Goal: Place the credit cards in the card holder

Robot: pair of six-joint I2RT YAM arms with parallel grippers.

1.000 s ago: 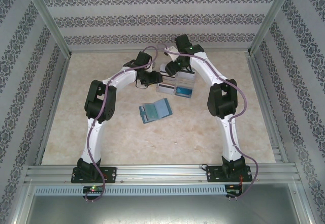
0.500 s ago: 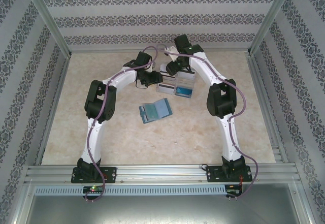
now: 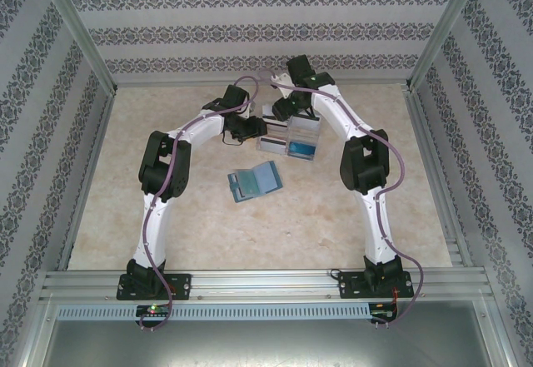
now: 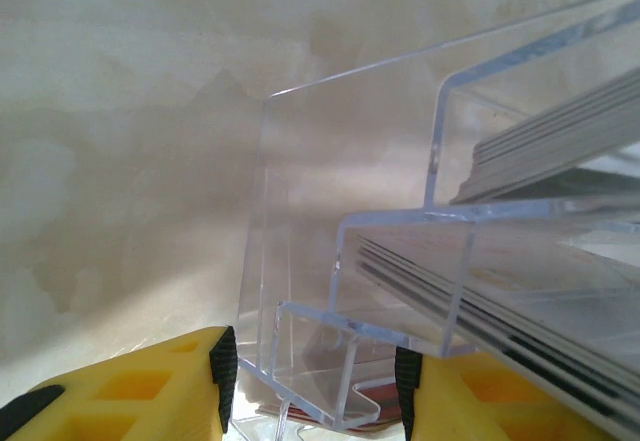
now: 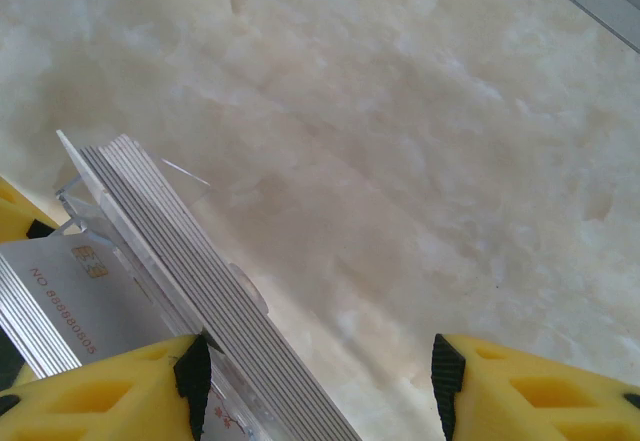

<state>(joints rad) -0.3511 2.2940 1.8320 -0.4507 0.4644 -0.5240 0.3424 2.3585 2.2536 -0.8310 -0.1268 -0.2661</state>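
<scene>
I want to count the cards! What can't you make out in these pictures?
- Cards, left wrist view: stacks run off the right edge, edges blur together; no count.
- Left gripper, same view: bottom edge cuts its fingers; grip on the clear stand unclear.
- Blue card holder, top view: too small to count any cards in it.

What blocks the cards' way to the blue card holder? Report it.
Nothing lies on the table between the credit cards in the clear stand and the card holder. Only the stand's own front lip fences them, so they likely must lift out first.
</scene>
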